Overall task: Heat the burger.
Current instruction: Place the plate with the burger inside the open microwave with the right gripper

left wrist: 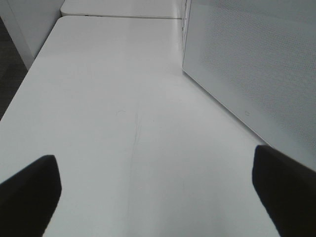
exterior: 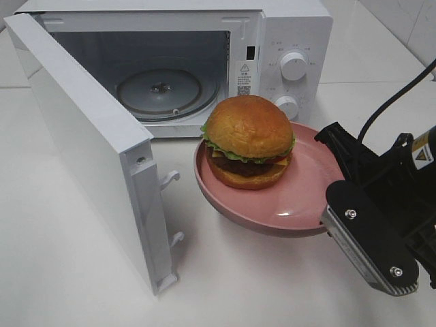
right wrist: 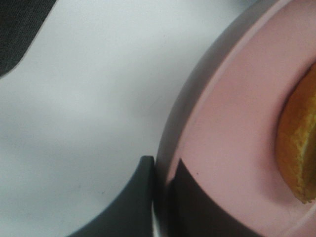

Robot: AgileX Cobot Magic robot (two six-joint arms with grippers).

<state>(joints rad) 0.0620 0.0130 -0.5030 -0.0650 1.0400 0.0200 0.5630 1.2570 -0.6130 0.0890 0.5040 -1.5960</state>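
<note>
Pinches the rim of the flat pink round plate (exterior: 300, 197) with the right tool (right wrist: 163, 165): one dark finger on the plate's upper face, the other under its edge, both pressed together on the thin rim at the side farthest from the white microwave oven (exterior: 286, 41). Bears on that plate the round burger (exterior: 248, 139), with its glossy golden-brown domed bun, green lettuce and dark patty. Seats the burger on the part of the plate nearest the microwave, well apart from the pinching fingers. Holds plate and burger just in front of the microwave's open cavity, below its two white knobs. Shows the microwave's white door (exterior: 88, 150) swung wide open and the round glass turntable (exterior: 160, 92) inside. Hangs the left tool (left wrist: 155, 190) above the white desk (left wrist: 123, 98) beside the microwave's white perforated panel, fingers spread wide, gripping and touching nothing.
</note>
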